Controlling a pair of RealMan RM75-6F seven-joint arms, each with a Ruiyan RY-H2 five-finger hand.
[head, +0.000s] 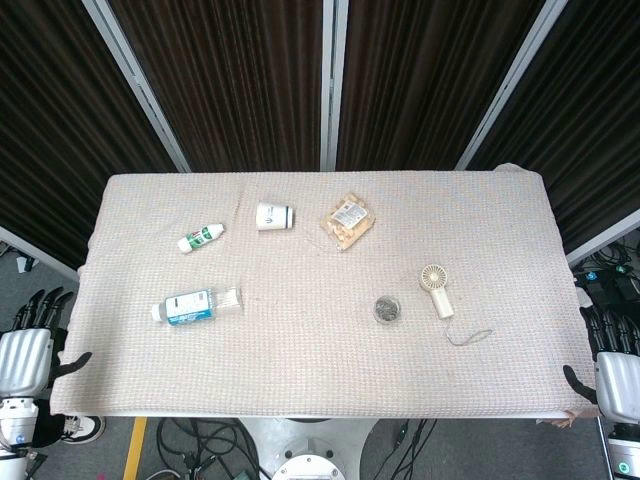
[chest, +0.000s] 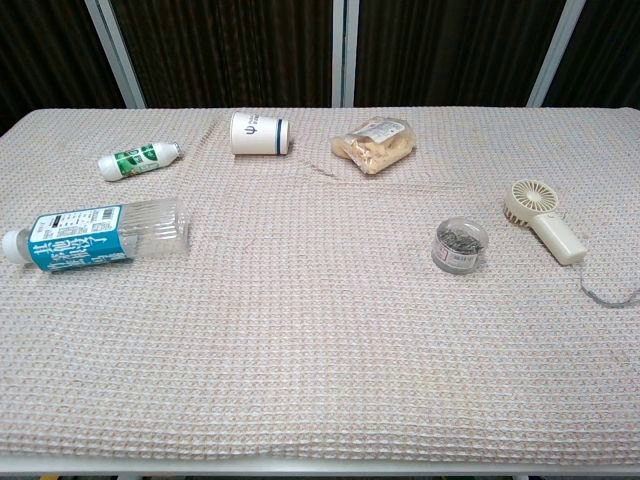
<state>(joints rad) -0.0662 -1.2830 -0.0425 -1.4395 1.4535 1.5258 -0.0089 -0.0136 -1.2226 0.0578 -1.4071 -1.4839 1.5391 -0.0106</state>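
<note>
The beige waffle-weave tablecloth (head: 320, 400) carries it all. Near the cloth's left edge a clear plastic water bottle with a blue label (head: 195, 305) lies on its side. It looks light, smooth and ready to roll, so grasp it around the middle. The cream handheld fan (head: 437, 288), toward the cloth's right edge, looks rigid and best taken by its handle. The left hand (head: 28, 352) and right hand (head: 615, 372) hang beside the cloth's front corners, fingers apart and empty.
</note>
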